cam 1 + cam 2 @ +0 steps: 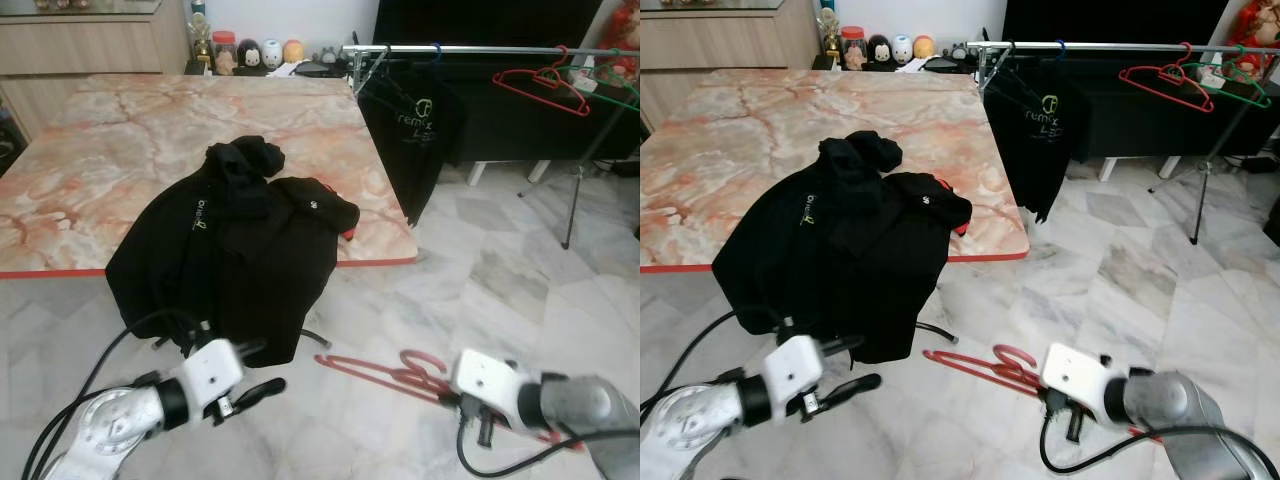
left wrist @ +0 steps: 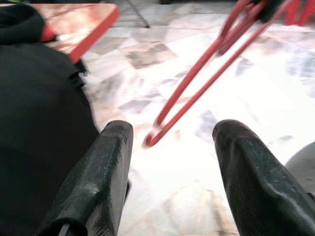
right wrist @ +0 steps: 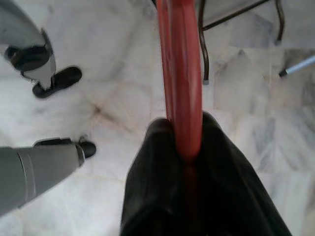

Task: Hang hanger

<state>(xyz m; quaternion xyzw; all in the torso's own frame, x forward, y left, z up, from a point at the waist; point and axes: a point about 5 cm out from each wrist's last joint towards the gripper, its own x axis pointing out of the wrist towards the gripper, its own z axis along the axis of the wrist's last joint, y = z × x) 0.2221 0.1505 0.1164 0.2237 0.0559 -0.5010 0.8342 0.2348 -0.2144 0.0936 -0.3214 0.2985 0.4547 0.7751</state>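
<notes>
A red hanger (image 1: 378,371) is held low over the marble floor, and my right gripper (image 3: 184,124) is shut on its bar. My left gripper (image 2: 172,132) stands open a little to the left of the hanger's free end (image 2: 150,141), not touching it. It hovers just below the hem of a black garment (image 1: 230,250) that drapes over the table's front edge. At the back right stands a metal clothes rail (image 1: 480,49). A black T-shirt (image 1: 415,130) hangs on it.
The marble-topped table (image 1: 110,130) with a red edge stands on the left. Another red hanger (image 1: 540,85) and a green one (image 1: 622,96) hang on the rail. The rail's thin legs (image 1: 572,205) stand on the floor at the right. Small figurines (image 1: 260,52) line the back wall.
</notes>
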